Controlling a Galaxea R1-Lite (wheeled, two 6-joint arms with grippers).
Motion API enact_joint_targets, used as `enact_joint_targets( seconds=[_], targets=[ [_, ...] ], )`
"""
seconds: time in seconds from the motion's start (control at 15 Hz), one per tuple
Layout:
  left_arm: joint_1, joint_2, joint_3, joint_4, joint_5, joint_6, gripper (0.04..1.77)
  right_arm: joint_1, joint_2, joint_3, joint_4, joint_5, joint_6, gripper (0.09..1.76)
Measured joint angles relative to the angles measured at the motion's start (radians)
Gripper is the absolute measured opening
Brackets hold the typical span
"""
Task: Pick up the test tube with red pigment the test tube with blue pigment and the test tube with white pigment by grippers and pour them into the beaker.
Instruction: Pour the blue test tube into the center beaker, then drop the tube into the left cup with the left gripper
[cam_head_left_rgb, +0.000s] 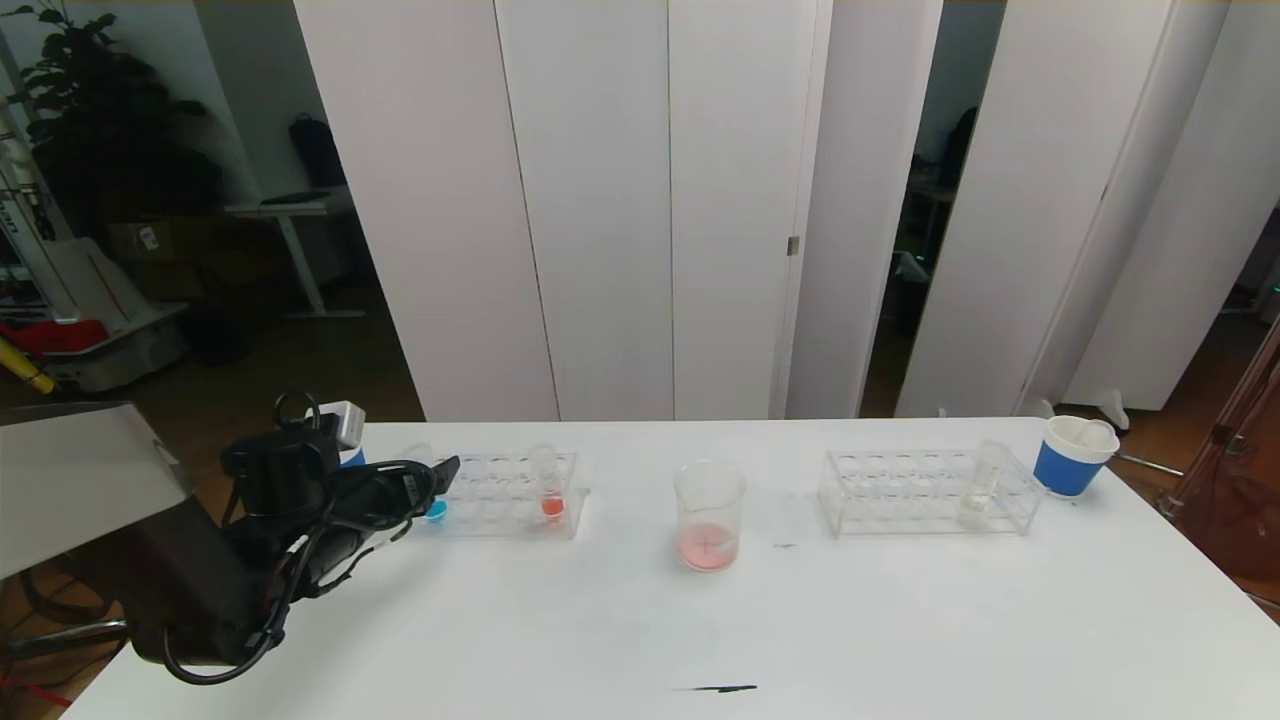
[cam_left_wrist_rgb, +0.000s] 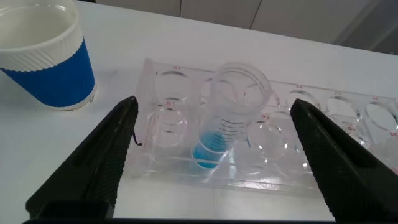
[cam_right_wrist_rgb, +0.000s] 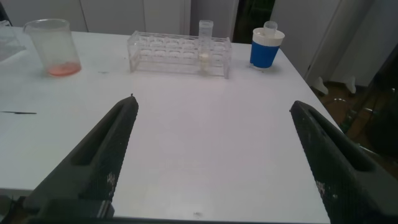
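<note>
The test tube with blue pigment (cam_left_wrist_rgb: 219, 134) stands upright in the left clear rack (cam_left_wrist_rgb: 163, 115). My left gripper (cam_left_wrist_rgb: 212, 104) is open, with a finger on either side of the tube and not touching it. From the head, the left gripper (cam_head_left_rgb: 440, 482) is at the rack's left end by the blue tube (cam_head_left_rgb: 436, 510). The test tube with red pigment (cam_head_left_rgb: 551, 504) stands in the same rack. The beaker (cam_head_left_rgb: 709, 515) sits mid-table with pinkish pigment at its bottom. The test tube with white pigment (cam_head_left_rgb: 978, 492) is in the right rack (cam_head_left_rgb: 900, 495). My right gripper (cam_right_wrist_rgb: 212, 104) hangs open over bare table.
A blue-banded white cup (cam_left_wrist_rgb: 46, 56) stands just beyond the left rack's end. Another cup (cam_head_left_rgb: 1070, 455), holding a small tube, sits at the table's far right corner. The right wrist view shows the beaker (cam_right_wrist_rgb: 53, 46) and right rack (cam_right_wrist_rgb: 180, 53) far off.
</note>
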Motion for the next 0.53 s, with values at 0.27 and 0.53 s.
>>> enact_joint_targets(
  seconds=[0.27, 0.53],
  targets=[
    [0.000, 0.009, -0.004, 0.003, 0.000, -0.003, 1.27, 0.000, 0.000, 0.000, 0.000, 0.000, 0.000, 1.75],
    [-0.004, 0.006, 0.003, 0.001, -0.005, -0.002, 0.56, 0.000, 0.000, 0.000, 0.000, 0.000, 0.000, 1.75]
  ],
)
